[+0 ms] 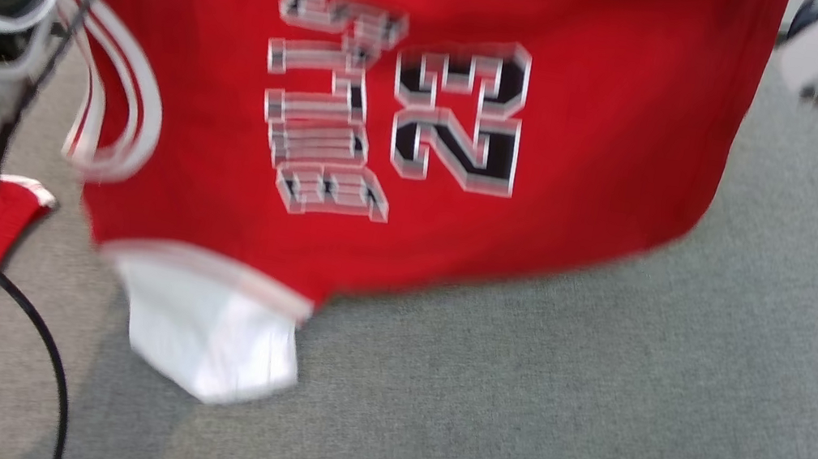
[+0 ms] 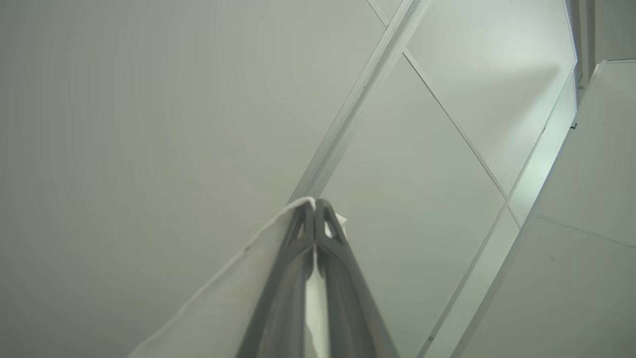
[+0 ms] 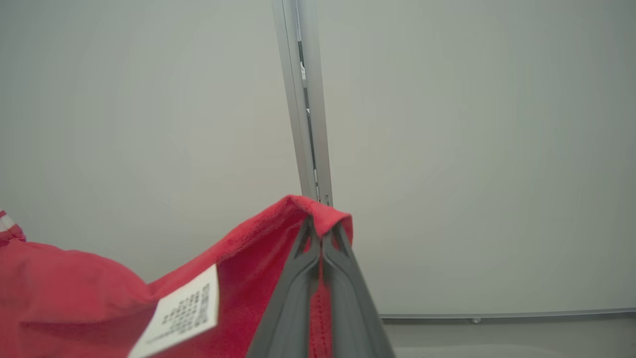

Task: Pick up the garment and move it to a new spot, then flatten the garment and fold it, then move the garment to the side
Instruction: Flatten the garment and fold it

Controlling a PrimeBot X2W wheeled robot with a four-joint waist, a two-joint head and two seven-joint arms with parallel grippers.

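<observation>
Left gripper (image 2: 314,221) closed on white edge of the garment (image 1: 603,145), right gripper (image 3: 322,236) closed on its red edge (white label (image 3: 181,313) nearby), above grey surface (image 1: 592,423).

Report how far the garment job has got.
Done: the red fabric jersey numbered 23 is picked up, hanging above the grey surface. In hand: the left gripper is shut on its white trim, the right gripper on its red hem. Left: setting it down elsewhere, flattening, folding, moving aside.

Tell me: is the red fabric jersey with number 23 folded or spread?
Spread: the red jersey hangs open between the left gripper and right gripper.
</observation>
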